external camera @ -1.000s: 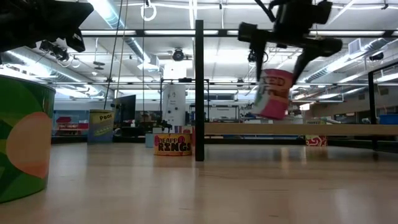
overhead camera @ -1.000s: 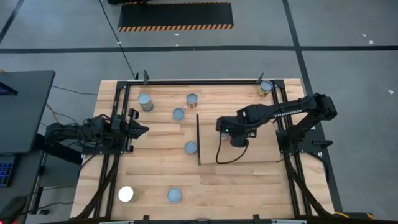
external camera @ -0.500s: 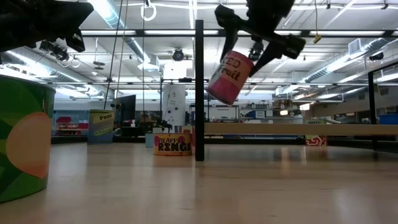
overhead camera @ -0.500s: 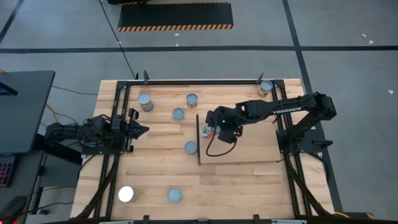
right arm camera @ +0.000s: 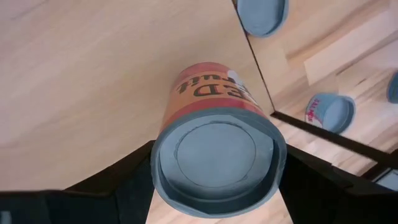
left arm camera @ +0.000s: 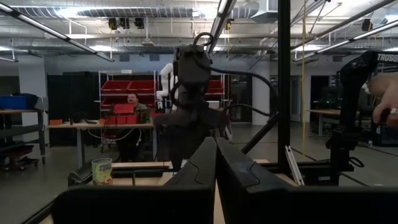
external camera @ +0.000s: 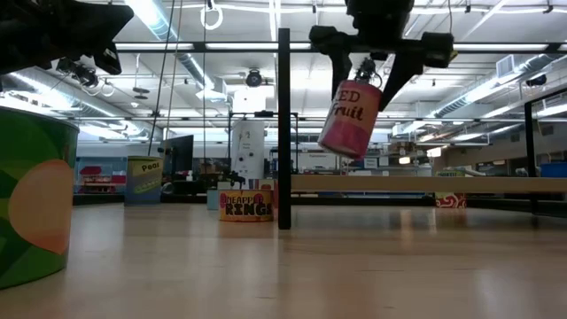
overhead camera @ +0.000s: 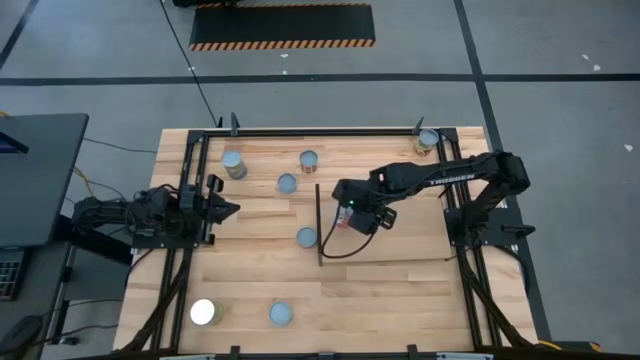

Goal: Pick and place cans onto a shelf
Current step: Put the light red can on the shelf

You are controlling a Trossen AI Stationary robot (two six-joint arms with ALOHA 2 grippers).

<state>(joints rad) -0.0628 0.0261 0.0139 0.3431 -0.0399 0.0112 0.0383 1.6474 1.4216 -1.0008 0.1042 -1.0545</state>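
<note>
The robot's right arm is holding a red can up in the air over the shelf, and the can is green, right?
Not quite: the can is red, not green, as the low view shows. The rest holds: the right gripper has its jaws shut on it, lifted in the air above the shelf.

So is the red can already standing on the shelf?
No: in the low view the red can hangs tilted in the right gripper, well above the shelf.
</note>
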